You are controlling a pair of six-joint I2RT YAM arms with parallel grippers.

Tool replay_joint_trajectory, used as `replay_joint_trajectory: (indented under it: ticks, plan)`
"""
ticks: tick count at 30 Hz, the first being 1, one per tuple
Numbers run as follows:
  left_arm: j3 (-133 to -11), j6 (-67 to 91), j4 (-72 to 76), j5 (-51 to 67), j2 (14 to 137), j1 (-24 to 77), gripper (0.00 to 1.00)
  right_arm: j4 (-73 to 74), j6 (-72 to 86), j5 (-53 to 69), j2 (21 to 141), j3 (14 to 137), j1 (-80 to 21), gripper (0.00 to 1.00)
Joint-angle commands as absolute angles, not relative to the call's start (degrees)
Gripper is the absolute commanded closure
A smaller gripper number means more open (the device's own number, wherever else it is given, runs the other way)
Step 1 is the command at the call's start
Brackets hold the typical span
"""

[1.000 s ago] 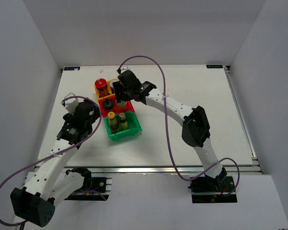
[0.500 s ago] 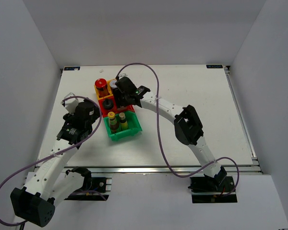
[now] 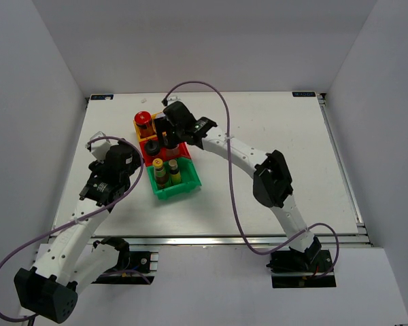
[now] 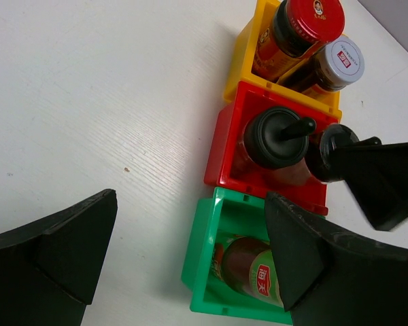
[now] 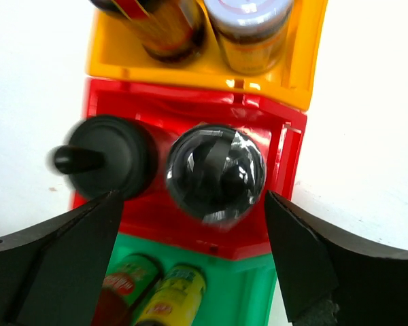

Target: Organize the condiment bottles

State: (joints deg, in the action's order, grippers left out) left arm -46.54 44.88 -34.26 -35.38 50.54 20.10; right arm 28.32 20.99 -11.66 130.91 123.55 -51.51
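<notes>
Far-left of desk: right gripper [image 5: 192,204] spread wide, empty, above round black-lidded jar [image 5: 216,173] seated in red plastic bin [image 5: 190,102] beside second black-lidded jar [image 5: 109,159]; like with like, apparently. Left gripper [image 4: 190,204] gaping, idle.

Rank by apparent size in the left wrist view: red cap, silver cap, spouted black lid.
1. Spouted black lid and red cap: about alike. The lid sits nearer the camera, so I won't rank them.
2. Silver cap: smallest.
</notes>
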Motion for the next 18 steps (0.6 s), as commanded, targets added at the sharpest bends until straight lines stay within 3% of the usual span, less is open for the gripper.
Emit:
replay_joint_trajectory:
  ticks: [1,7,10,14,18]
  plan:
    - [-47.02,45.09,-34.01,-35.25,49.22,20.21,0.02,26.63,20.74,-12.30,122.97,126.21,-52.03,0.11]
    - [-47.81,45.18,-34.45,-34.89,48.87,20.21,0.02,26.99,17.76,-15.20,114.01,123.32,-52.21,0.11]
    - [-48.69,45.35,-35.33,-34.45,48.96,20.22,0.02,26.54,16.09,-20.55,105.93,115.08,-52.12,0.11]
    - [-48.96,45.88,-35.86,-33.93,48.25,20.21,0.02,28.30,19.65,-29.75,92.58,97.69,-51.42,0.11]
    - [-48.96,46.41,-36.03,-33.14,47.81,20.30,0.02,29.44,27.84,-31.82,73.36,71.71,-45.11,0.11]
